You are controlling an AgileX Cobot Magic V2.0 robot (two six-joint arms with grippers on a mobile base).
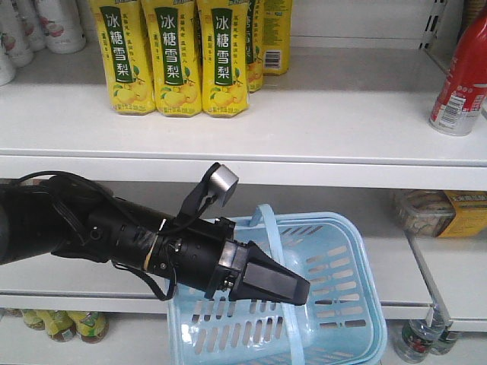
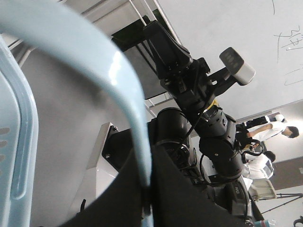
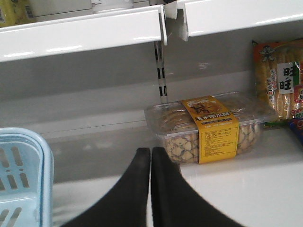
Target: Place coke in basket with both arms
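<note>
Basket sits low centre, in front of the shelving, its handle swung up. Left gripper shows in the front and left wrist views: fingers closed on the handle, the pale blue bar running down between the dark pads. Right gripper is to the right of the basket, tip pointing toward the shelving, fingers pressed together with nothing between them. The left arm, with a silver cylinder on top, crosses in front of the handle and hides the basket's left rim. Coke is well apart from the basket, up and to its right on the top shelf. It leans, is cut by the frame edge, and no gripper is near it. Yellow drink bottles stand in a row on the same shelf above and left of the basket, with white bottles further left. Just right of the basket, on the middle shelf, lies a clear biscuit box with a yellow band, and a snack bag is beyond it. Jars stand on the low shelf left of the basket, and more jars stand to its lower right. The shelf edge between basket and coke overhangs the basket's back side.
</note>
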